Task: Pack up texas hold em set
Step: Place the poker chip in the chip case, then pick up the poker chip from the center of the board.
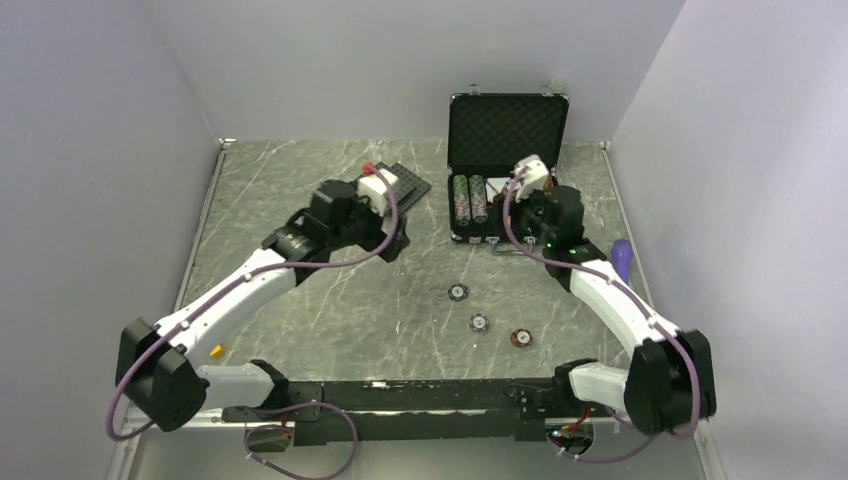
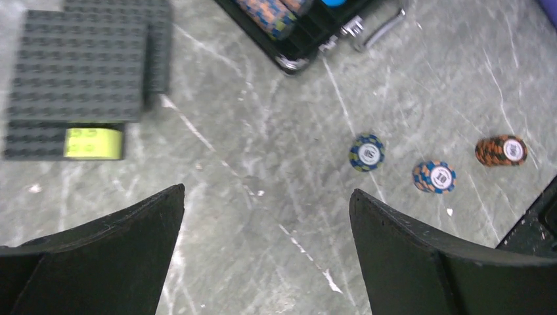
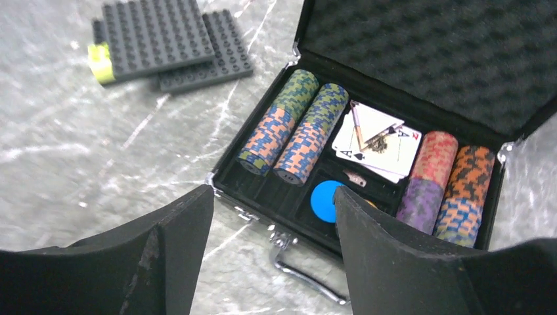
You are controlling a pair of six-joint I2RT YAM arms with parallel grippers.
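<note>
In the top view the right arm's wrist is covering the right half of the tray of the briefcase [image 1: 507, 125], which is standing open at the upper centre-right of the desk [image 1: 380, 320]; in the left wrist view only its corner and handle are showing, cut off by the top edge. In the right wrist view a finger is hiding part of the blue disc [image 3: 324, 200]; chip rows [image 3: 289, 128] and cards [image 3: 378, 138] are lying in the tray. Loose chips [image 1: 480, 323] are lying in three spots at lower centre. The left claw [image 2: 266, 192] is hovering fully spread, grasping nothing; the right claw [image 3: 272, 190] is hanging above the case front, released, touching nothing.
</note>
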